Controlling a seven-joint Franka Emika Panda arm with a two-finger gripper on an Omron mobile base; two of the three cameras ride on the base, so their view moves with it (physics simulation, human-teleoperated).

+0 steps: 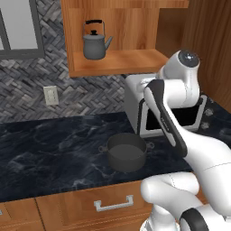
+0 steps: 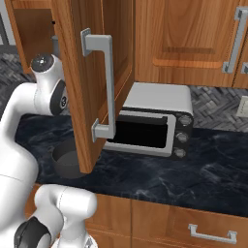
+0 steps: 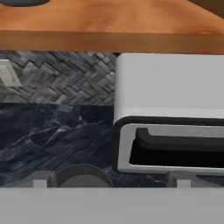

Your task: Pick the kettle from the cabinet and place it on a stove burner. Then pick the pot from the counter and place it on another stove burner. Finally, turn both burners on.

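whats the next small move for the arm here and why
Probably lift the hand up toward the shelf. The kettle sits untouched in the cabinet, while the hand camera looks lower, at the toaster oven and the counter. The gripper is open and holds nothing, so it seems ready to grasp.

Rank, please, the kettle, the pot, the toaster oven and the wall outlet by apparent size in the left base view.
1. toaster oven, though the arm hides part of it
2. pot, nearer the camera
3. kettle
4. wall outlet
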